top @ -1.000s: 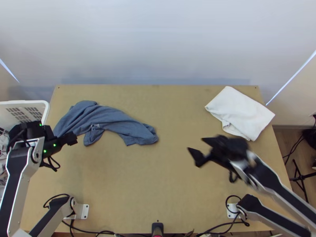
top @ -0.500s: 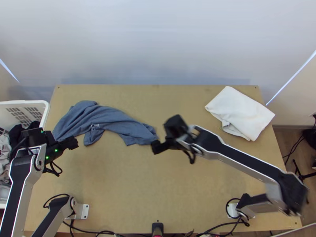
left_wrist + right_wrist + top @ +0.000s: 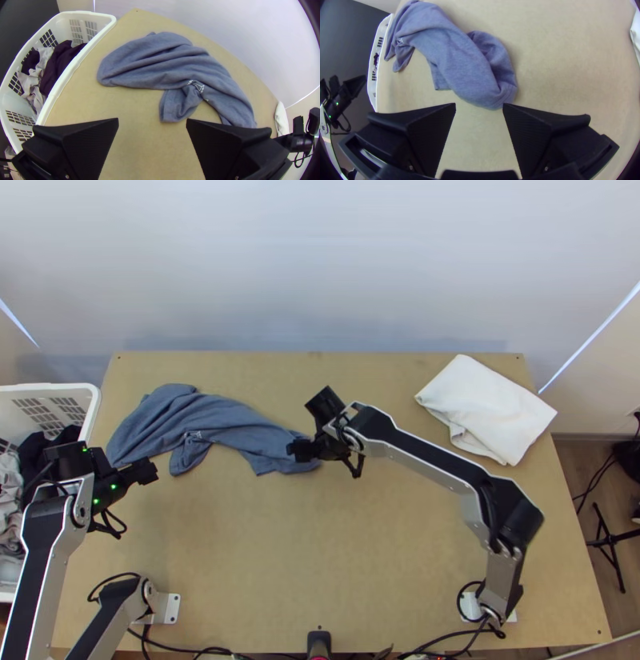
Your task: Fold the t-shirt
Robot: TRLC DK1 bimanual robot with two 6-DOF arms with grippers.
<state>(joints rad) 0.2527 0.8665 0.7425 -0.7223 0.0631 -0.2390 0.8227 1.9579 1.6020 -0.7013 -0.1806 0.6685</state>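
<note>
On the far left part of the worktop (image 3: 240,564), we see the t-shirt (image 3: 216,424) lying bunched. The left fingers (image 3: 90,143) and the right fingers (image 3: 430,133) are spread, pinching nothing. If we close on several layers together, it could twist, or slip from a shallow grip. Its white print (image 3: 199,87) we cannot surely read.

Left pincer (image 3: 150,470) spread wide, right pincer (image 3: 294,450) likewise

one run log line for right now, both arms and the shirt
left jaws: open, empty | right jaws: open, above shirt's near-middle end | blue t-shirt: bunched, unfolded | white cloth: folded, far right of table
</note>
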